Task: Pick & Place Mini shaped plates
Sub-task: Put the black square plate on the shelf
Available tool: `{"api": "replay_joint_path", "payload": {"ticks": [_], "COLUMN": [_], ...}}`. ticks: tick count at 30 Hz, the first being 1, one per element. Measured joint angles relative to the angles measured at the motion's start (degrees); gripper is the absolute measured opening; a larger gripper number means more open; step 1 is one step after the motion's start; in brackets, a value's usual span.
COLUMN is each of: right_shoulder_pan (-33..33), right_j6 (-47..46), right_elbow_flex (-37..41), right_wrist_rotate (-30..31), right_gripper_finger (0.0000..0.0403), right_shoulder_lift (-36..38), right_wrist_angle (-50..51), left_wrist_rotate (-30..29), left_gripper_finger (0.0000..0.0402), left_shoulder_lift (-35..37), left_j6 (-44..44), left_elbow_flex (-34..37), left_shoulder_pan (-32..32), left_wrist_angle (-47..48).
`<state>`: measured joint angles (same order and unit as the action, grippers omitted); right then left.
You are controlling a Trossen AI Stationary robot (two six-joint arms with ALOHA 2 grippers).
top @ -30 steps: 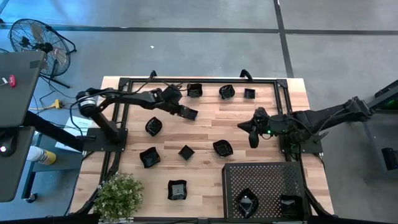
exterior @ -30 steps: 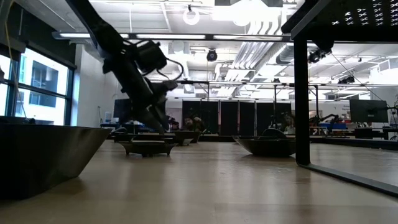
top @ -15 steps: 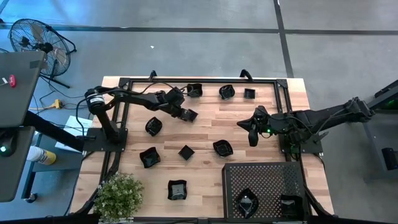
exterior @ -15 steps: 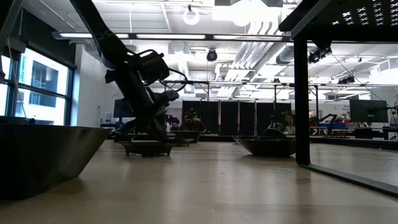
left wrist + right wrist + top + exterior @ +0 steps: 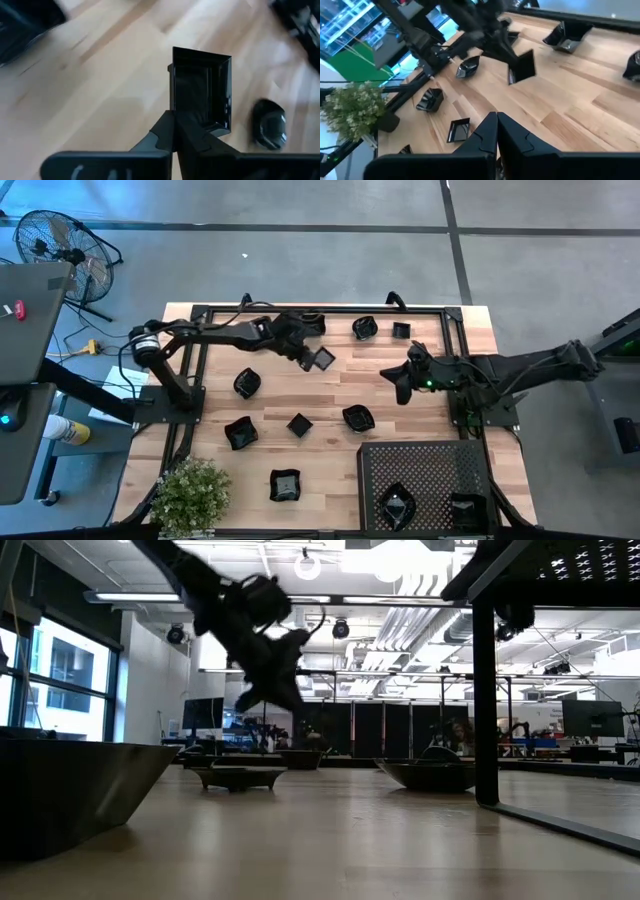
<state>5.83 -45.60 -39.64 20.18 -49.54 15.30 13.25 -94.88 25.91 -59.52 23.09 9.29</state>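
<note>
- A square mini plate (image 5: 323, 359) hangs pinched by one rim in the left end effector (image 5: 311, 356), lifted clear of the counter (image 5: 330, 395) and tipped on edge; the left wrist view shows its hollow face (image 5: 200, 87) turned toward the camera with the two fingers closed tight on its near rim.
- It sits toward 12 o'clock on the counter in the high view, a little left of centre.
- The perforated tray (image 5: 425, 470) lies at about 5 o'clock from the held plate, well apart, and already holds two plates, so I judge it the drop spot.
- The coming move turns on that bearing: the plate must travel toward 5 o'clock, across the counter's middle, passing near the loose plates at (image 5: 299, 424) and (image 5: 358, 418).
- The right end effector (image 5: 403, 392) hovers at 3 o'clock from the held plate, nearer the tray than the left one is; its fingers look brought together with nothing in them in the right wrist view (image 5: 496, 131).
- Other plates rest along the far edge (image 5: 365, 328) and toward 7 o'clock (image 5: 246, 383).
- A potted plant (image 5: 190, 495) stands at the counter's 7 o'clock corner.
</note>
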Motion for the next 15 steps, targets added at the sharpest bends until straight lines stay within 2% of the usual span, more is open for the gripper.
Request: {"api": "replay_joint_path", "payload": {"ticks": [6, 12, 15], "right_shoulder_pan": [-7.08, -12.90, -14.32], "right_j6": [-0.67, -0.07, 0.93], "right_elbow_flex": [-5.42, -9.87, -11.70], "right_wrist_rotate": [-7.11, -14.68, -16.22], "right_gripper_finger": [0.0011, 0.0058, 0.0083], "right_shoulder_lift": [-7.60, -17.22, -20.72], "right_wrist_angle": [0.41, 1.47, 1.17], "left_wrist_rotate": [-1.54, -1.88, -2.15], "left_gripper_finger": [0.0002, 0.0001, 0.0001], "left_shoulder_lift": [-0.01, -0.01, -0.01], "left_j6": [-5.14, -5.29, -6.11], "left_elbow_flex": [-9.05, -13.35, -13.92], "left_shoulder_pan": [-4.75, -7.24, -8.21], "left_wrist_angle": [7.40, 7.87, 8.09]}}
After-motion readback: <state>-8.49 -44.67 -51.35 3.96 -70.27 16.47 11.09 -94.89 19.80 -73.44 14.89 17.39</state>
